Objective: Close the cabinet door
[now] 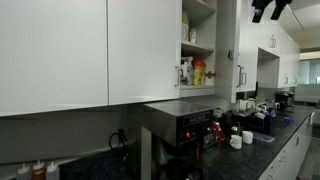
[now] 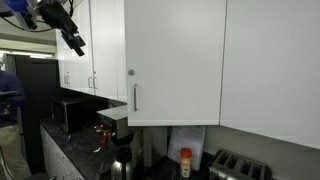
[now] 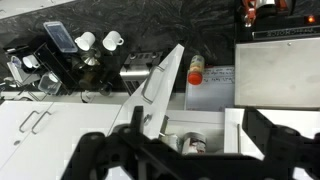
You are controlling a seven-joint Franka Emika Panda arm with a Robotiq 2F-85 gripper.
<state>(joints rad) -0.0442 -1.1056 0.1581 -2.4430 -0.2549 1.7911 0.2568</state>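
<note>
wrist view showed the cabinet door (image 3: 163, 72) standing wide open beneath me, while my fingers (image 3: 112, 150) hung spread and empty, well apart from it, so i judged the whole closing push not yet begun.

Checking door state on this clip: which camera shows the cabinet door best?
An exterior view, where the cabinet door shows its front face and bar handle. The wrist view sees the cabinet door from above, edge-on and swung out. In an exterior view the open shelves show, and its handle does too.
</note>
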